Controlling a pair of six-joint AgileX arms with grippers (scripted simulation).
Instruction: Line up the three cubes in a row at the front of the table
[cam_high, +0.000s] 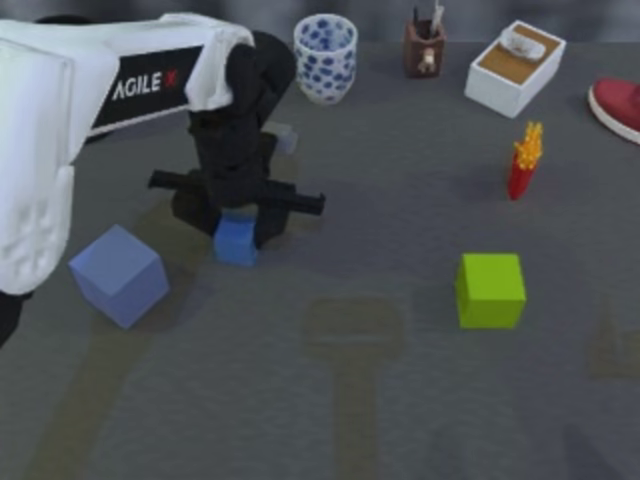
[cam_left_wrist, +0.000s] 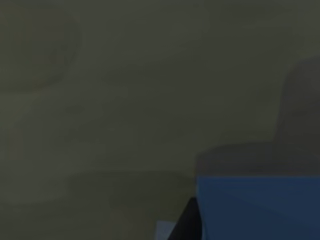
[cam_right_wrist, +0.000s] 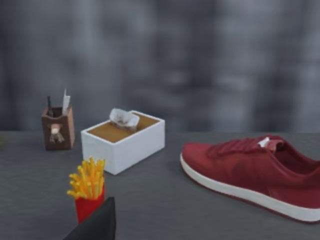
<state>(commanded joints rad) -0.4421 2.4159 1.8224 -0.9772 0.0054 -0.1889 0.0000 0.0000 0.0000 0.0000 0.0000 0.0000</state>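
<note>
Pinching the small bright blue cube (cam_high: 237, 240) in my left end effector (cam_high: 238, 222), periwinkle cube (cam_high: 118, 274) at eight o'clock.

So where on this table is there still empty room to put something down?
The front strip of the table is bare, as is the gap between the small blue cube and the lime-green cube. The back edge is crowded: cup, tissue box, fries, shoe.
</note>
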